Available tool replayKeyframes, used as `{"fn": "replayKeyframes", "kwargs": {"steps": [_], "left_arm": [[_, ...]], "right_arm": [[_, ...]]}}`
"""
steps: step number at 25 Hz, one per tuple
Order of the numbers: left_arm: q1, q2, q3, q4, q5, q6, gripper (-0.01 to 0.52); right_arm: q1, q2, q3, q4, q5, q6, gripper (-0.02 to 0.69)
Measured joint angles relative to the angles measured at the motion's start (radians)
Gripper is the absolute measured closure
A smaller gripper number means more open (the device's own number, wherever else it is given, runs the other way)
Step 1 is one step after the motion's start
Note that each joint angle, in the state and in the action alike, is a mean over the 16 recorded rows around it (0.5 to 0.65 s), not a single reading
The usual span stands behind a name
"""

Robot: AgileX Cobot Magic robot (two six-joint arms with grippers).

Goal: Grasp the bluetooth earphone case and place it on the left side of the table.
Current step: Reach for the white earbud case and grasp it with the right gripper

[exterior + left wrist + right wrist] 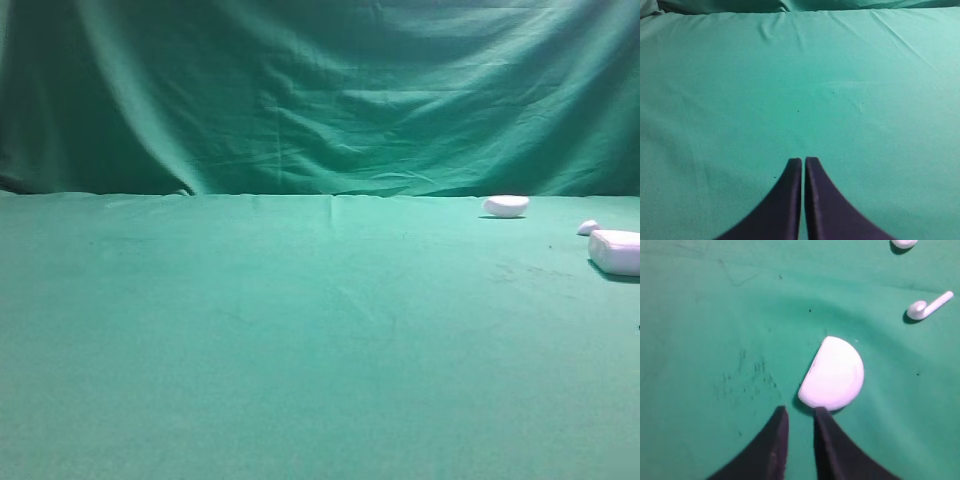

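Your right gripper (800, 412), jaws slightly parted and holding nothing, sits just short of the smooth white rounded plastic earphone case (832, 374) on green cloth table (700, 340); left gripper (803, 161) closed, empty.

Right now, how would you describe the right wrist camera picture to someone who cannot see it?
A smooth white half-dome plastic object lies on the green cloth table, just ahead of the right gripper, whose two dark fingers stand slightly apart. A small white stemmed earbud lies further off to the right.
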Motion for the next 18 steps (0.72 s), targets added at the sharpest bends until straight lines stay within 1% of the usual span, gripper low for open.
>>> {"fn": "replayKeyframes", "kwargs": {"steps": [3,5,7,9,11,13,16,18], "left_arm": [[0.0,0.0,0.0,0.0,0.0,0.0,0.514],[0.0,0.0,0.0,0.0,0.0,0.0,0.514],[0.0,0.0,0.0,0.0,0.0,0.0,0.514],[0.0,0.0,0.0,0.0,0.0,0.0,0.514],[0.0,0.0,0.0,0.0,0.0,0.0,0.514],[0.0,0.0,0.0,0.0,0.0,0.0,0.514],[0.0,0.0,0.0,0.0,0.0,0.0,0.514],[0.0,0.0,0.0,0.0,0.0,0.0,0.514]], "right_arm": [[0.001,0.067,-0.017,-0.005,-0.016,0.014,0.25],[0.001,0.105,-0.025,-0.014,-0.023,0.023,0.182],[0.001,0.14,-0.031,-0.027,-0.03,0.035,0.124],[0.001,0.17,-0.033,-0.045,-0.038,0.051,0.087],[0.001,0.196,-0.035,-0.065,-0.046,0.069,0.075],[0.001,0.217,-0.036,-0.085,-0.056,0.085,0.082],[0.001,0.242,-0.038,-0.116,-0.072,0.104,0.113],[0.001,0.253,-0.039,-0.135,-0.08,0.114,0.148]]}}
